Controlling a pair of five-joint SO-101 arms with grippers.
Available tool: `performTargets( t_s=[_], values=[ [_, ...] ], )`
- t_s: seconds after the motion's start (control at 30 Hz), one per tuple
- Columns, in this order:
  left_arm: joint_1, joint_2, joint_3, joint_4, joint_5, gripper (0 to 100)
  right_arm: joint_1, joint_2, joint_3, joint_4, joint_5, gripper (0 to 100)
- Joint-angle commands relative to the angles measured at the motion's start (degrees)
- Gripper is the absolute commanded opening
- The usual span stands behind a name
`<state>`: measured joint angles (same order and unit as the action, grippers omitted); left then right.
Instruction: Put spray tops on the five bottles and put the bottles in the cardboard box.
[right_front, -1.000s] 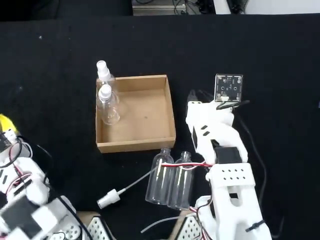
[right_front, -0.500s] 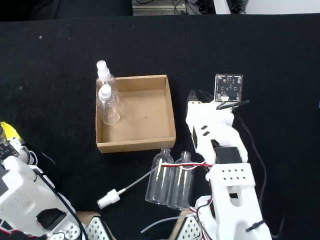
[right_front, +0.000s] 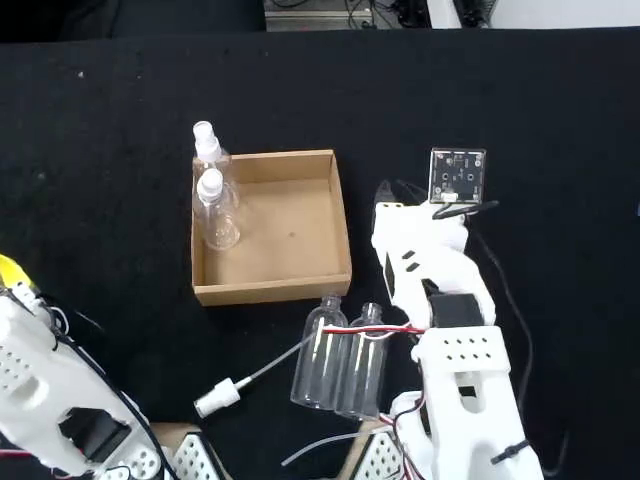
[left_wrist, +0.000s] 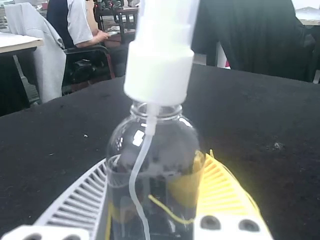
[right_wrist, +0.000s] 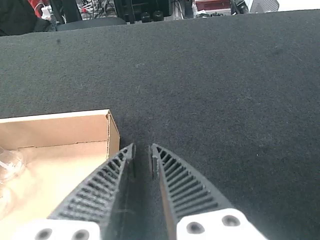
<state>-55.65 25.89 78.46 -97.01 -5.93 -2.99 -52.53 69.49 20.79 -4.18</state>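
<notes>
The left gripper has its white and yellow jaws closed around the body of a clear bottle. A spray top sits on the bottle's neck, but I cannot tell whether it is pressed fully home, so it could tip off on the way. In the high view the left arm sits at the lower left edge, well apart from the cardboard box at centre. Two capped bottles stand at the box's left wall, on the side this arm would come in from, and a low approach could knock them over. A loose spray top lies near the lower centre, and two open bottles lie just below the box. A red and white cable crosses these two bottles, so any swing of the right arm may drag them. The right gripper holds nothing, its jaws a narrow slit apart just beside the box's right wall.
</notes>
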Motion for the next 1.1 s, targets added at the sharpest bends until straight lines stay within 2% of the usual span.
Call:
performTargets(
  t_s=[0.0, 0.33, 0.53, 0.73, 0.93, 1.07],
  values=[
    [-0.57, 0.18, -1.45, -1.93, -0.09, 3, 0.79, -0.84, -0.4, -1.58, 0.35, 3.1],
    [-0.75, 0.44, -0.92, -2.02, 0.0, 4, 0.88, -0.84, -0.4, -1.58, 0.35, 3.1],
    [-1.01, 0.44, -0.92, -2.02, 3.25, 21, 0.88, -0.84, -0.4, -1.58, 0.35, 3.1],
    [-2.15, 0.18, -0.84, -2.02, 3.96, 25, 0.88, -0.84, -0.4, -1.58, 0.35, 3.1],
    [-2.59, 0.09, 0.84, -2.11, 3.96, 39, 0.88, -0.84, -0.4, -1.58, 0.44, 3.1],
    [-2.59, 0.09, 0.92, -2.11, 3.96, 38, 0.88, -0.84, -0.4, -1.58, 0.44, 3.1]
  ],
)
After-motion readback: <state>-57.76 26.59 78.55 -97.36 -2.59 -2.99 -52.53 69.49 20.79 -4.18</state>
